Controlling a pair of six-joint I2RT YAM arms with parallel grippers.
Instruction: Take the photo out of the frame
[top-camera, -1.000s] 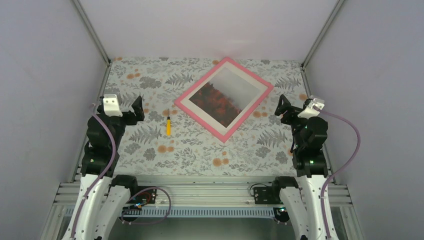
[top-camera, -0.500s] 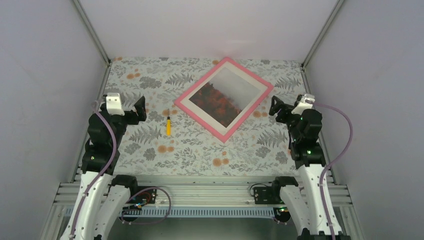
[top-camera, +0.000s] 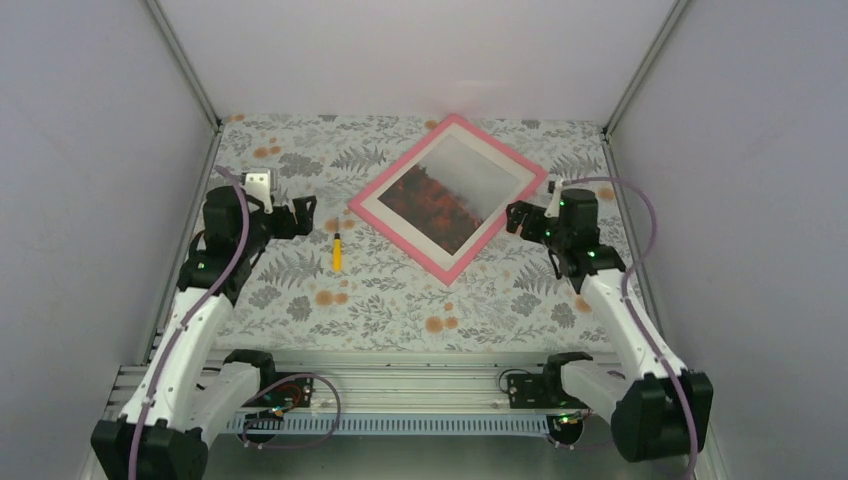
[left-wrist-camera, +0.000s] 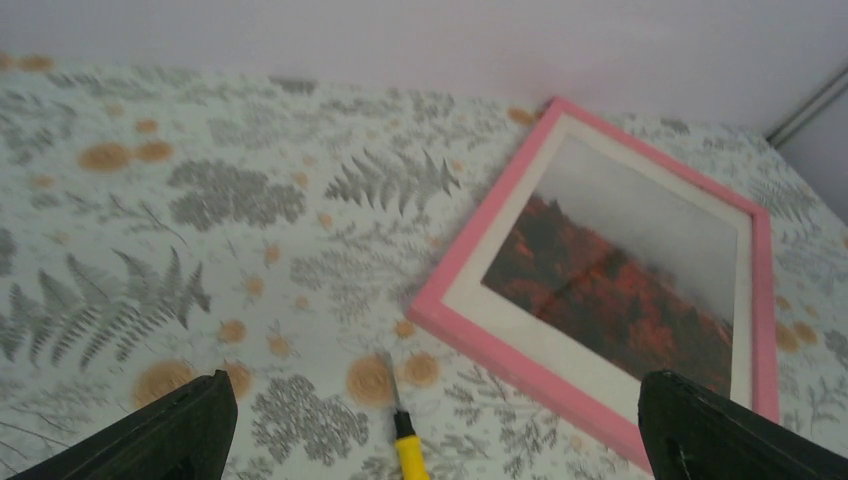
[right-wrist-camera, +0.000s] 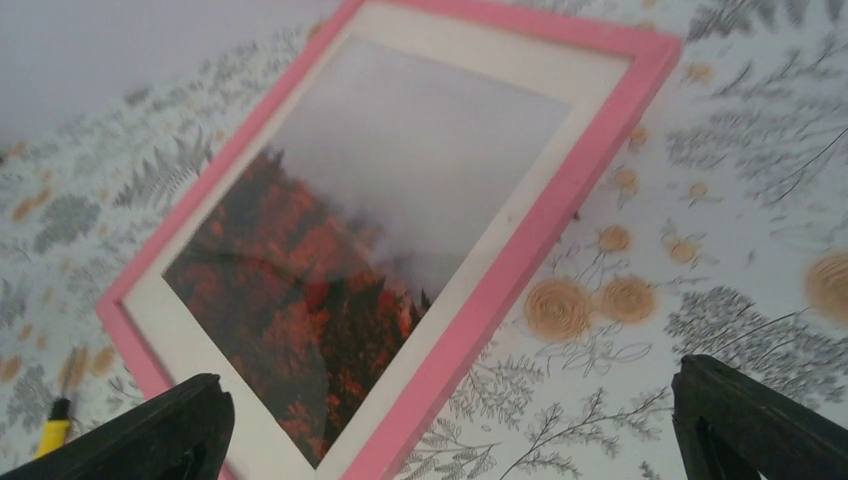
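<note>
Both the left gripper (top-camera: 301, 216) and the right gripper (top-camera: 517, 217) stand spread wide, holding nothing. The photo (top-camera: 452, 195) lies inside the pink frame (top-camera: 398, 244), bordered by a cream mat (left-wrist-camera: 560, 345), flat on the desk (top-camera: 380, 300) between them. A yellow-handled screwdriver (top-camera: 337, 252) lies just left of the frame.

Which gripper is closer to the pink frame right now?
The right gripper, just off the right-hand edge of the frame. The left gripper sits farther off, with the yellow screwdriver between it and the frame.
</note>
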